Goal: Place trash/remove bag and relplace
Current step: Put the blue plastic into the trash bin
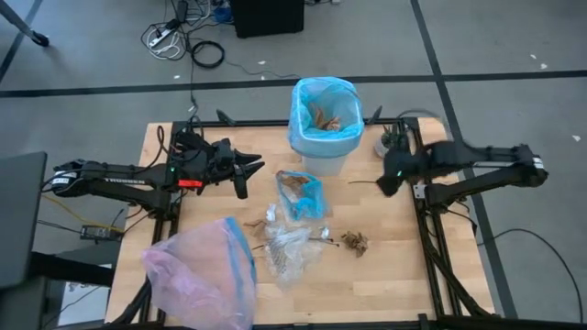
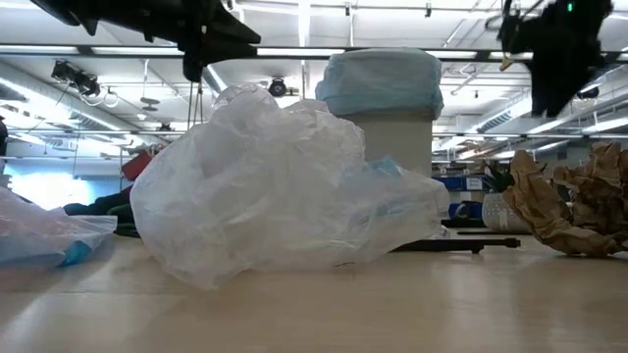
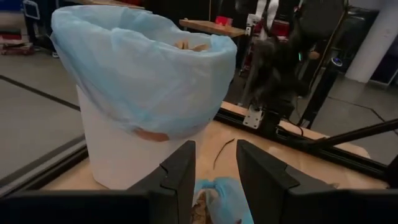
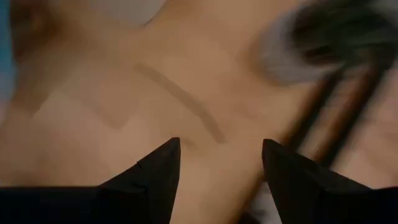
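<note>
Fingers: your left gripper (image 1: pixel 249 171) has fingers (image 3: pixel 180 177) parted and empty; the right gripper (image 1: pixel 389 179) is partly open, holding nothing, above a thin twig (image 1: pixel 362 181).
Trash: blue-tinted packet (image 1: pixel 300 194), clear wrappers (image 1: pixel 289 246) and leaf clump (image 1: pixel 355 241) lie mid-counter (image 1: pixel 394 284).
Bag: light-blue liner (image 1: pixel 323 108) lines the white bin (image 3: pixel 118 152), leaves already inside.
Technique: you should descend squarely over the twig, close low against the wood.

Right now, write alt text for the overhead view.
A white bin lined with a light-blue translucent bag stands at the wooden table's far edge, litter scattered in front. The left gripper and right gripper flank it, both empty; a pale pink bag lies near-left.
</note>
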Robot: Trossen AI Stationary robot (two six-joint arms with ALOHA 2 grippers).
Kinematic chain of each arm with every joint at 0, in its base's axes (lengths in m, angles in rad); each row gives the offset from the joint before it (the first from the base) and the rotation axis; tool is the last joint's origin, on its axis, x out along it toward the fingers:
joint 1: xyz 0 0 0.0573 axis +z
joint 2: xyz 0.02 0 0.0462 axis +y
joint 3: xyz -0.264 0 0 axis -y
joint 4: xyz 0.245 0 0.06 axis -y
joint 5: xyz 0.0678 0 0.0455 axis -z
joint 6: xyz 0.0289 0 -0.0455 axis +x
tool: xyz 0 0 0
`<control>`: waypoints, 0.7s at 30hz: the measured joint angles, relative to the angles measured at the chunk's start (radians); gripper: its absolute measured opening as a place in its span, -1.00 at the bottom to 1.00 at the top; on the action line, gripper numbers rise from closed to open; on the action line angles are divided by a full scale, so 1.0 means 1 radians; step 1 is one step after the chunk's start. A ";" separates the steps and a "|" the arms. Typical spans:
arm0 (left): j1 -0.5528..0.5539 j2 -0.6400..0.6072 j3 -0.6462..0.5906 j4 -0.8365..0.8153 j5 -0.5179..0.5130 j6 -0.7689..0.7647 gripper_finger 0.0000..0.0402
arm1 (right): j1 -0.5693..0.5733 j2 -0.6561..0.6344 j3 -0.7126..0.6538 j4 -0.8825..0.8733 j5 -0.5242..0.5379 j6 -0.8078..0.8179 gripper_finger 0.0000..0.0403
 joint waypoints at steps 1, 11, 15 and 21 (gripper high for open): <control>0.000 0.000 0.000 0.001 0.000 -0.013 -0.37 | 0.014 0.000 -0.049 0.057 -0.004 0.010 0.05; -0.003 0.000 0.000 -0.059 0.004 -0.077 -0.37 | 0.063 0.021 -0.397 0.510 -0.021 -0.225 -0.08; -0.003 0.000 0.000 -0.081 0.005 -0.081 -0.37 | 0.055 0.021 -0.479 0.656 -0.021 -0.389 -0.08; -0.003 0.000 0.000 -0.082 0.005 -0.107 -0.37 | 0.000 0.021 -0.517 0.709 0.022 -0.451 -0.09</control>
